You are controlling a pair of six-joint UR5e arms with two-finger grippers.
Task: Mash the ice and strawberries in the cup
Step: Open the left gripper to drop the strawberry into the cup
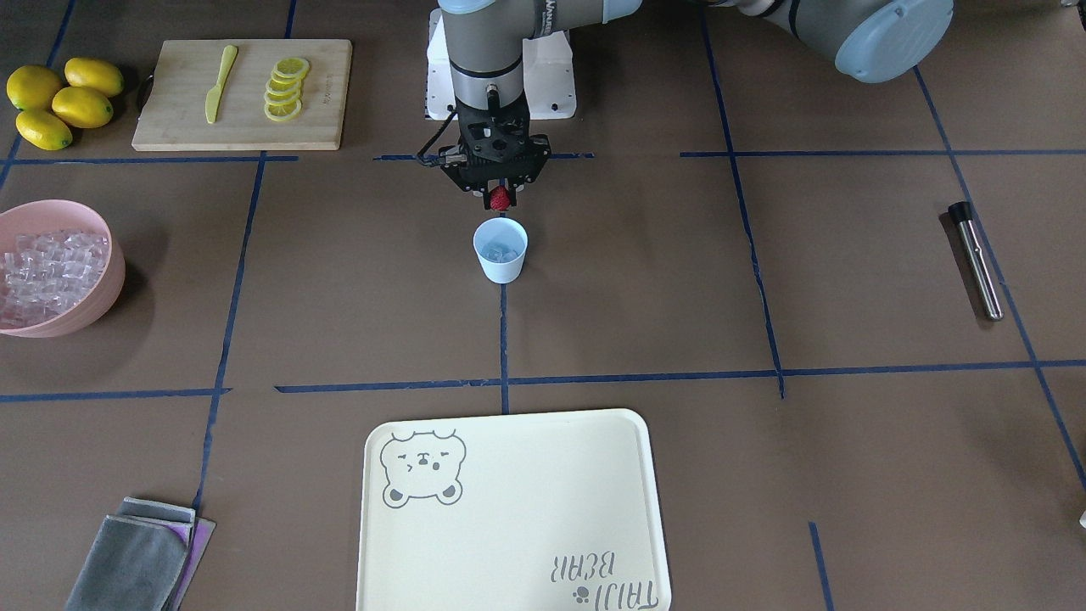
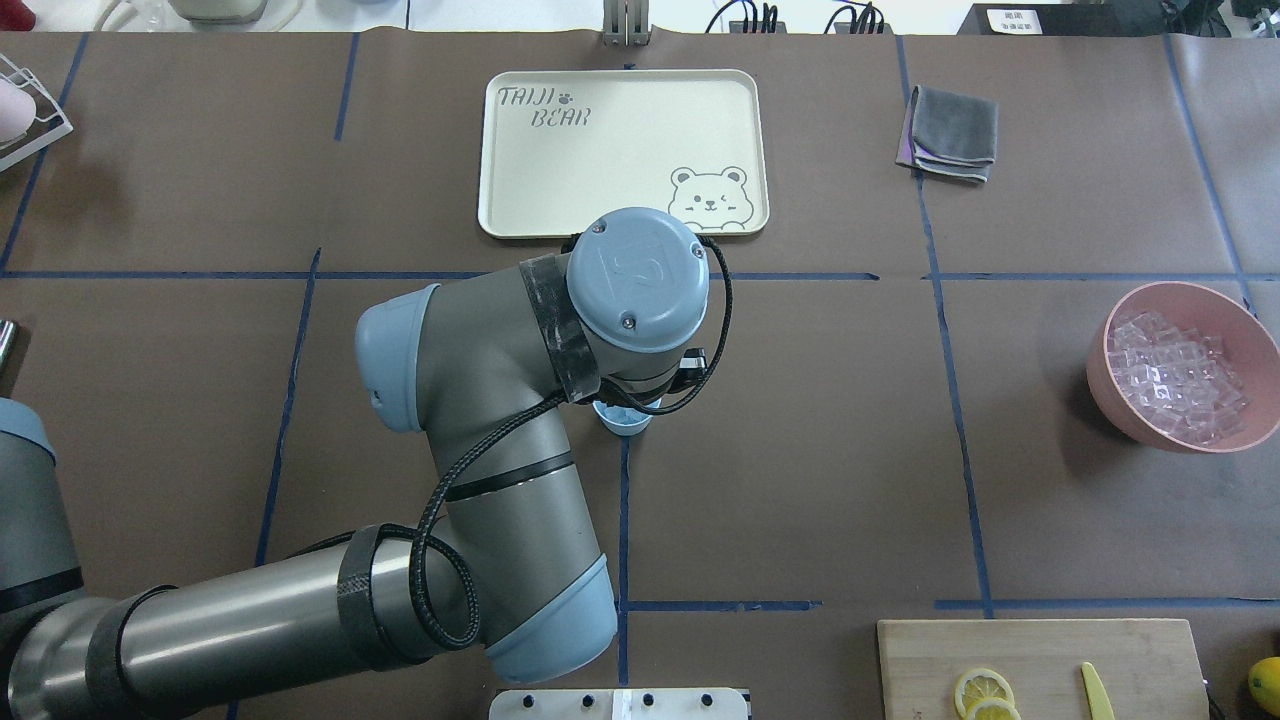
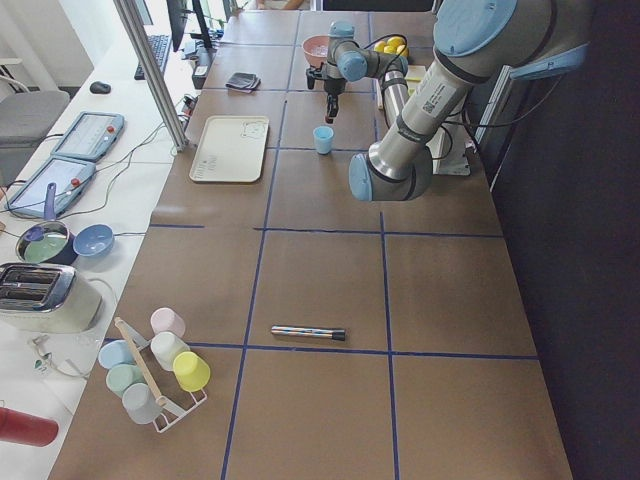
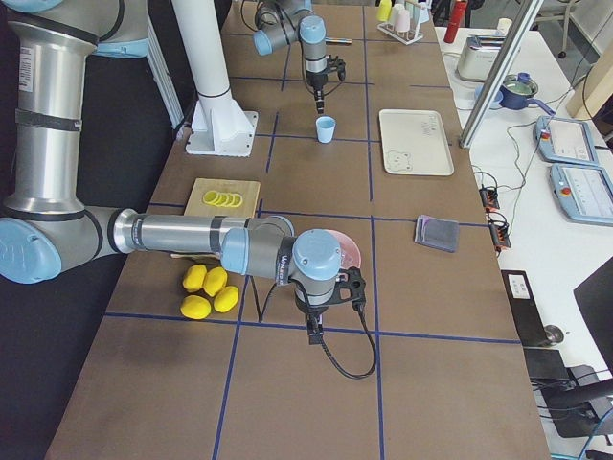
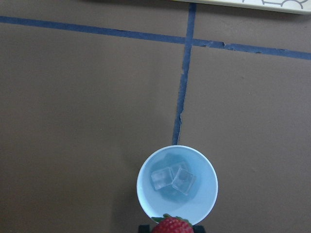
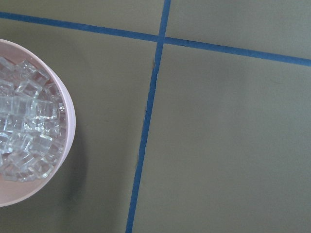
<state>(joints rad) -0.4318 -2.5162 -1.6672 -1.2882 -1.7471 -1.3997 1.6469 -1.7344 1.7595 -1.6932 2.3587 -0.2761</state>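
Observation:
The light-blue cup (image 1: 501, 255) stands on the table's middle line with a few ice cubes (image 5: 172, 180) in it. My left gripper (image 1: 501, 202) is shut on the small red strawberry (image 1: 501, 198) and holds it just above the cup's robot-side rim. The strawberry (image 5: 172, 226) shows at the bottom edge of the left wrist view, over the cup's rim (image 5: 143, 187). In the overhead view the arm hides all but a sliver of the cup (image 2: 622, 421). My right gripper (image 4: 313, 337) hangs beside the pink bowl; I cannot tell whether it is open or shut.
A pink bowl (image 1: 106, 293) full of ice cubes sits on the robot's right. A metal muddler (image 1: 976, 259) lies on the robot's left. A cream tray (image 1: 509, 509), a cutting board (image 1: 322, 93) with lemon slices, whole lemons (image 1: 59, 98) and a grey cloth (image 1: 140, 556) lie around.

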